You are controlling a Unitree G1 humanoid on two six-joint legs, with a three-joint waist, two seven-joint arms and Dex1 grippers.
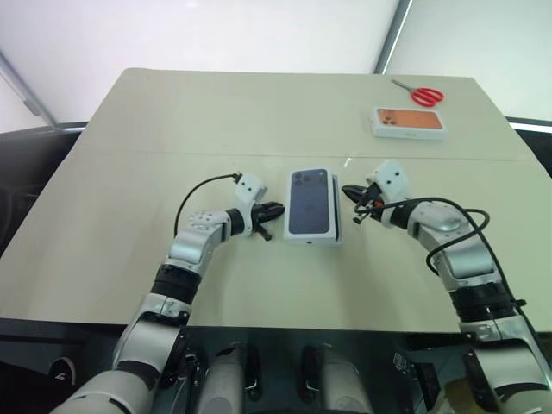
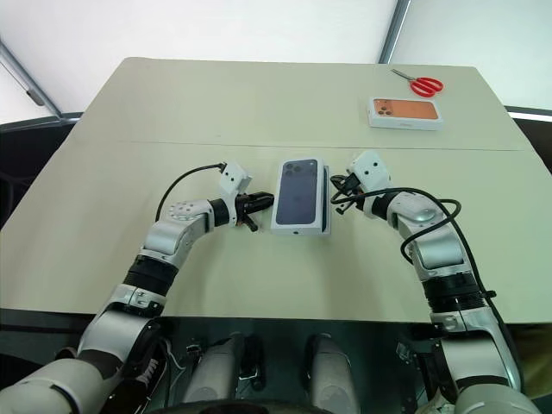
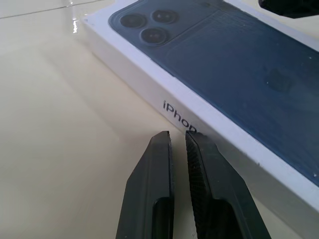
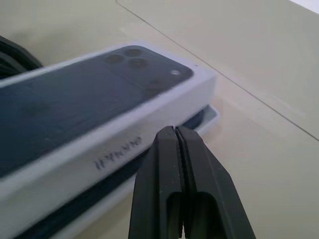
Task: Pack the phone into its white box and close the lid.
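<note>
Lid (image 1: 310, 203): white, printed with a dark blue phone picture, resting askew on the white box (image 4: 207, 115) at the middle of the beige surface (image 1: 129, 172). In the right wrist view the box's edge juts out under the lid's near side, with a dark blue strip in the gap, probably the phone (image 4: 197, 119); the rest is hidden.

Left gripper (image 1: 278, 209): jaws nearly clenched, a thin slit between them, empty, just beside the lid's left side.

Right gripper (image 1: 348, 191): jaws clenched, empty, just beside the lid's right side.

Far right: white box with orange phone picture (image 1: 409, 122); red-handled scissors (image 1: 421, 93), blades hard to make out.
</note>
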